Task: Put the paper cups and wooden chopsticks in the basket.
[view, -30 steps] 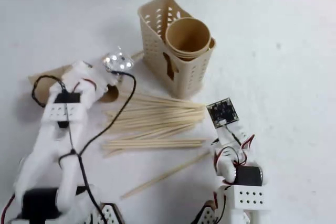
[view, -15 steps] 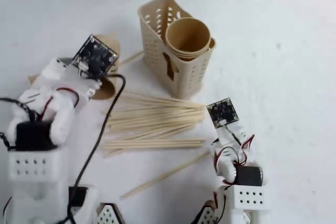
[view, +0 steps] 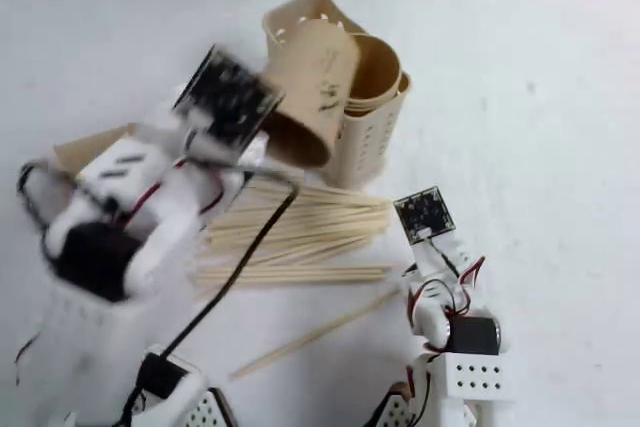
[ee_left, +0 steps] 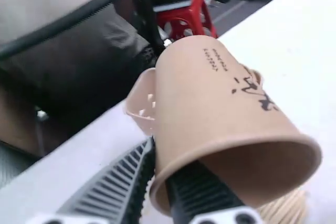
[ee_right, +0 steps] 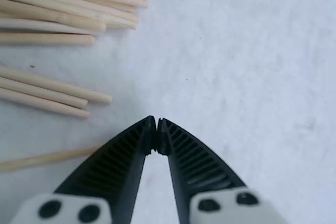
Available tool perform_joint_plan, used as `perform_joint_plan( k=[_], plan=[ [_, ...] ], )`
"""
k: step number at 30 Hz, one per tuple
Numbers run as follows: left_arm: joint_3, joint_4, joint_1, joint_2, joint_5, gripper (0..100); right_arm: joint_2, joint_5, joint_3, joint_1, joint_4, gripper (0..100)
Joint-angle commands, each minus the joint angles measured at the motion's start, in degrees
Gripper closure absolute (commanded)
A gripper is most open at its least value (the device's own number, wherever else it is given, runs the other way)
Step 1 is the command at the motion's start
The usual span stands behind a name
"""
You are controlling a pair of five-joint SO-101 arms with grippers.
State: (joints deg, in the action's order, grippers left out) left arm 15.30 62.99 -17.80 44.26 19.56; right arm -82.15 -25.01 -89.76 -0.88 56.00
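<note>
- Surface (view: 540, 97): white, carries every item below.
- Basket (view: 368, 137): beige, perforated, upright at the far middle of the surface.
- Wooden chopsticks (view: 300, 232): loose pile lying flat on the surface just in front of the basket, not in it. One stray chopstick (view: 310, 337) lies apart, nearer the arms, at a slant.
- Paper cup (ee_left: 220, 124): brown, off the surface, tilted with its mouth toward the left arm. In the high view it overlaps the left part of the basket.
- Nested paper cups (view: 385, 67): brown, standing inside the basket on its right side.
- Left hand (ee_left: 160, 171): gripping the tilted paper cup by its wall, one finger inside the mouth and one outside.
- Right hand (ee_right: 157, 132): closed and empty, tips touching, low over the bare surface beside the chopstick ends.
</note>
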Motion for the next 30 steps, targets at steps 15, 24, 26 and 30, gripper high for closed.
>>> perform_joint_plan(
  k=[15,24,26,30],
  plan=[
    [-46.2,21.4,-2.0,-41.5,-8.6,98,-0.7,-0.5,0.4,0.0,-1.2,98.1],
    [-55.0,24.4,-2.0,-48.4,-8.6,97,-0.7,-0.5,0.4,-0.1,-1.2,98.1],
    [-56.4,25.7,-2.0,-48.1,-8.6,97,-0.7,-0.5,0.4,-0.1,-1.2,98.1],
    [-60.6,29.5,-3.5,-47.4,-8.5,97,-0.7,-0.5,0.4,-0.1,-1.2,98.1]
  ],
)
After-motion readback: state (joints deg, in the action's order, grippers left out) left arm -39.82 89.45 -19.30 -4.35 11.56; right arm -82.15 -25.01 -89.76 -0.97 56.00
